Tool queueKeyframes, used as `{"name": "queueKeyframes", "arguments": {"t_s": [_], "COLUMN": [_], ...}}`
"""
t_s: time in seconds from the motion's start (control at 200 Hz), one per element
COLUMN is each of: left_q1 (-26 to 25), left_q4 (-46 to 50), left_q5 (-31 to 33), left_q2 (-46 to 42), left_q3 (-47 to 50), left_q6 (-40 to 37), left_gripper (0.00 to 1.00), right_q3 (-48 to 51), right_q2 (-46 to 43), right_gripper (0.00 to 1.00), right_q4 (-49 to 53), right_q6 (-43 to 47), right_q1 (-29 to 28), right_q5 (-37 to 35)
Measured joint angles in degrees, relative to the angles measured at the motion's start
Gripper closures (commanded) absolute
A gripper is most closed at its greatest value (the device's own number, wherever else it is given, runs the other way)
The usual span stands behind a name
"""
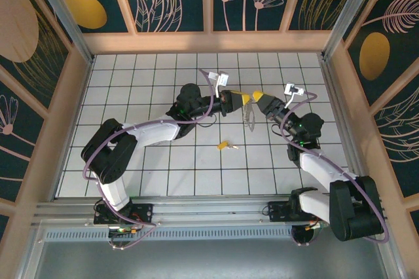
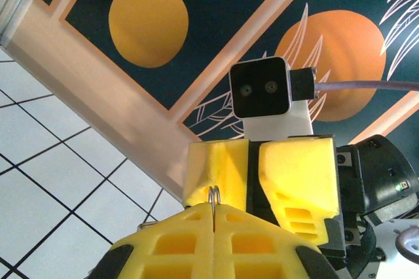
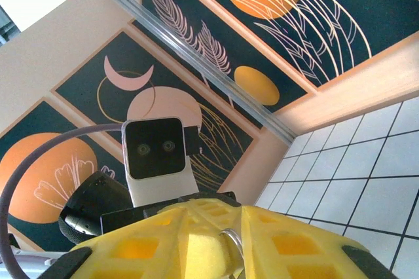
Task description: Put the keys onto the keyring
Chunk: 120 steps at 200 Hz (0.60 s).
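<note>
The work stood at the threading step. One yellow-headed key [image 1: 225, 144] lay loose on the desk [image 1: 131, 95], not yet on the keyring [image 1: 250, 119]. The keyring hung clear of the desk just beyond that key and slightly to its right, between the two hands, which met tip to tip above it.

The left hand [image 1: 243, 99] was closed on the ring's wire; in its wrist view a thin loop of steel stood up out of the seam between its yellow fingers [image 2: 163, 246]. The right hand [image 1: 260, 97] faced it from beyond the key. Its fingers [image 3: 294, 246] stood a little apart with the wire in the gap, but I could not tell whether they pinched it or merely straddled it.

As I judge it, the next move called for the right hand to close on the ring and the left hand to let go.

Much was hard to read. The ring's split could not be made out. The small keys fringing it were a silvery blur from above, too small to count. Both wrist views cut off the ring's lower part.
</note>
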State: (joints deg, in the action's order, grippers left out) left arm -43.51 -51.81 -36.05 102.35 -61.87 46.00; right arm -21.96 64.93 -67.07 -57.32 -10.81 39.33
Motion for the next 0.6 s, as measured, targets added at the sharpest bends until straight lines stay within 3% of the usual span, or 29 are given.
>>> {"name": "queueKeyframes", "arguments": {"t_s": [0.215,0.4,0.601], "left_q1": [0.0,0.2,0.4], "left_q4": [0.0,0.0,0.0], "left_q5": [-1.0,-0.9,-1.0], "left_q2": [0.0,0.0,0.0], "left_q3": [0.0,0.0,-0.1], "left_q6": [0.0,0.1,0.3], "left_gripper": [1.00,1.00,1.00], "right_q3": [0.5,0.8,1.1], "right_q2": [1.3,1.5,1.5], "right_gripper": [0.79,1.00,1.00], "right_q4": [-0.2,-0.9,-2.1], "right_q6": [0.0,0.1,0.2], "right_q1": [-0.1,-0.6,-0.8], "right_q5": [0.7,1.1,1.0]}}
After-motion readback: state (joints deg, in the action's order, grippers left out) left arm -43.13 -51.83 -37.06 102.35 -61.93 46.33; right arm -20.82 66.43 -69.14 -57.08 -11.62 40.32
